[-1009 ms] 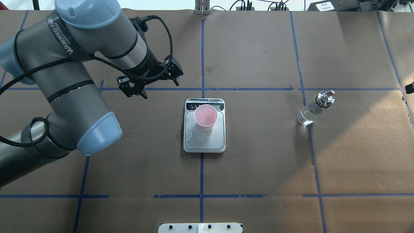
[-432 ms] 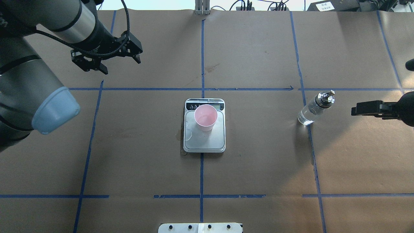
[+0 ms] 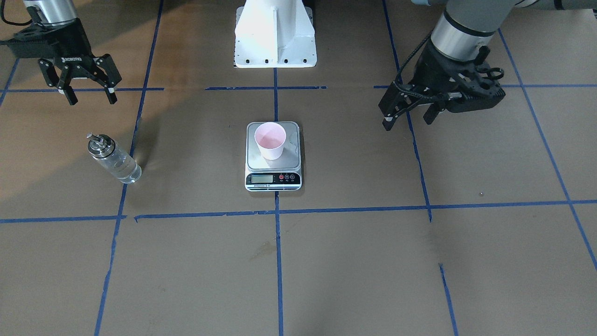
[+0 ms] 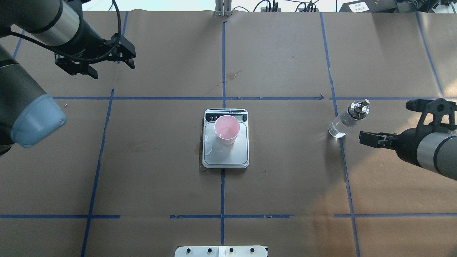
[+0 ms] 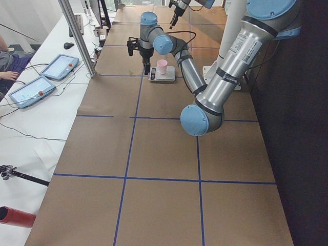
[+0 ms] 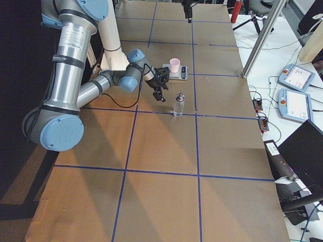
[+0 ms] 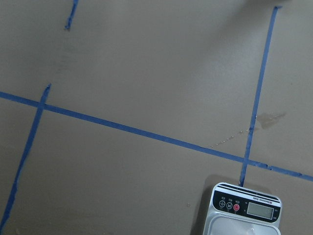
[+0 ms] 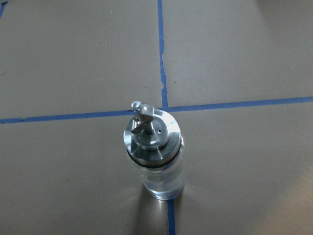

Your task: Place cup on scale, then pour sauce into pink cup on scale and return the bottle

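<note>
The pink cup [image 4: 226, 129] [image 3: 270, 140] stands upright on the steel plate of the scale [image 4: 225, 157] [image 3: 273, 164] at the table's middle. The plate has a wet patch beside the cup. The clear glass bottle [image 4: 345, 120] [image 3: 114, 159] [image 8: 154, 152] with its metal cap stands alone on the table on my right side, with clear sauce inside. My right gripper [image 4: 385, 119] [image 3: 92, 100] is open and empty, just short of the bottle and apart from it. My left gripper [image 4: 113, 70] [image 3: 406, 122] is open and empty, far off to the scale's left. The left wrist view shows only the scale's front strip [image 7: 247, 208].
Brown paper with blue tape lines covers the table. The white robot base [image 3: 275, 32] stands behind the scale. It stands at the table's near edge. Tablets [image 5: 31, 89] lie on the side table beyond the far edge.
My left gripper has drawn back from beside the scale to the far left. My right gripper has come in from the right edge toward the bottle. Cup, scale and bottle have not moved.
</note>
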`<state>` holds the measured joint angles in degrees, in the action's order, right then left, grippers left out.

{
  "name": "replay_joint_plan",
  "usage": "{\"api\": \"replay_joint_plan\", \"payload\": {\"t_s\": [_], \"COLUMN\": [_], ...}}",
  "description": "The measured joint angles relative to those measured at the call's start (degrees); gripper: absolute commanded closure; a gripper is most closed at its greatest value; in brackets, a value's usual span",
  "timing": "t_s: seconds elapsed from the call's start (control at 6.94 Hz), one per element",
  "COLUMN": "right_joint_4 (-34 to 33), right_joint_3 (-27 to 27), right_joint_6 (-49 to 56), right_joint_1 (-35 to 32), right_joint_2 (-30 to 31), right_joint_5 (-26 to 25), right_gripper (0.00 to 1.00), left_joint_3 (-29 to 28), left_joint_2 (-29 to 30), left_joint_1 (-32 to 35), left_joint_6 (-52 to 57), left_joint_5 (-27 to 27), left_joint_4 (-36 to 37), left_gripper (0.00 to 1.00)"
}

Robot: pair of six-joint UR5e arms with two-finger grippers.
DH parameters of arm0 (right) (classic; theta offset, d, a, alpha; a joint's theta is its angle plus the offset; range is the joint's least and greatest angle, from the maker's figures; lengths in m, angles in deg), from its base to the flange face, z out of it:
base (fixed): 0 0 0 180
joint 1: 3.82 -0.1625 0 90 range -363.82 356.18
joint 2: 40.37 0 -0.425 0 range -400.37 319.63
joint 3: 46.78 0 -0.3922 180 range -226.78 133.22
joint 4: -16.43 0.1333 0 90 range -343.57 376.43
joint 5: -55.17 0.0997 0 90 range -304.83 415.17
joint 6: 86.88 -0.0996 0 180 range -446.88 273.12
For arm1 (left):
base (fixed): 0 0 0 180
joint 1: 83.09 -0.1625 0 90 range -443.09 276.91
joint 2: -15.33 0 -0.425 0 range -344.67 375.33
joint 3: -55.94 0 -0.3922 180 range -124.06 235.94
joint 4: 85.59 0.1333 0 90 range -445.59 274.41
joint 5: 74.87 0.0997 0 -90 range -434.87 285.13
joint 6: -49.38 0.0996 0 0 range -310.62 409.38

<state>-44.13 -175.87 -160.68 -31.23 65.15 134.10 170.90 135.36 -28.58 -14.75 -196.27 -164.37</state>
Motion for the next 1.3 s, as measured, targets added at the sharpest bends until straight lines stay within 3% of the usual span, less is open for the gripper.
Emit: {"api": "replay_joint_plan", "payload": {"t_s": [0.29,0.58,1.3], "right_joint_4": [8.07,9.76,10.27], "right_joint_3": [7.24,11.49,18.77], "right_joint_6": [-0.16,0.98,5.38], "right_joint_1": [5.86,9.39,10.28], "right_joint_2": [-0.18,-1.65,-7.25], "right_joint_5": [-12.34,-20.63,-24.98], "right_gripper": [0.0,0.0,0.0], "left_joint_3": [1.21,1.33,1.31], "left_joint_2": [-6.4,-9.51,-10.07], "left_joint_1": [5.45,8.49,9.41], "left_joint_6": [13.07,19.77,21.05], "left_joint_5": [0.3,0.7,0.82], "left_joint_4": [0.26,0.29,0.29], "left_gripper": [0.0,0.0,0.0]}}
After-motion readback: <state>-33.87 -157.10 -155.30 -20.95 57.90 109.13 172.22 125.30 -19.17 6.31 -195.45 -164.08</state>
